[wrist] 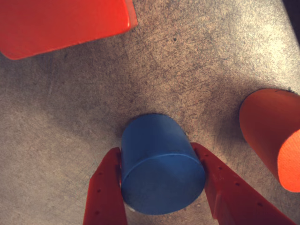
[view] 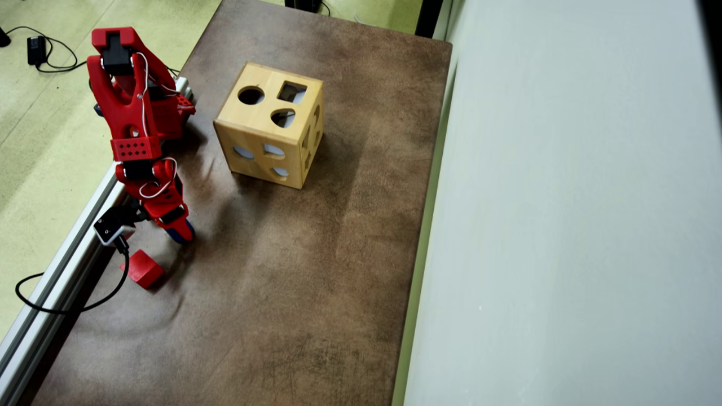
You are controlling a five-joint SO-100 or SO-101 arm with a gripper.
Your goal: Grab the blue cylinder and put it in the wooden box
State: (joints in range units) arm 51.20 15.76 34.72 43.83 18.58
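Blue cylinder (wrist: 161, 164): sitting upright on the brown table (view: 316, 270), flat round top facing the wrist camera; in the overhead view only a sliver of blue is showing under the arm, well apart from the wooden box (view: 269, 132), toward the table's left edge.
Gripper (wrist: 161, 176): red fingers are flanking the cylinder, one on each side, both appearing to be touching its wall.
Jaw state: closing on or already pinching the cylinder; judging it as gripped, though no lift is showing.
Key relation: cylinder is lying squarely between the jaws, its long axis running vertical, across the closing line, so the pads are meeting curved wall.
Neighbours: red rounded block (wrist: 274, 138) is lying just right of the cylinder in the wrist view; red cube (view: 144, 269) is resting nearby, on the side of the cylinder away from the box.
Box: round hole (view: 251, 95) is facing up.
Next move, judged: lifting clear, then carrying toward the box.
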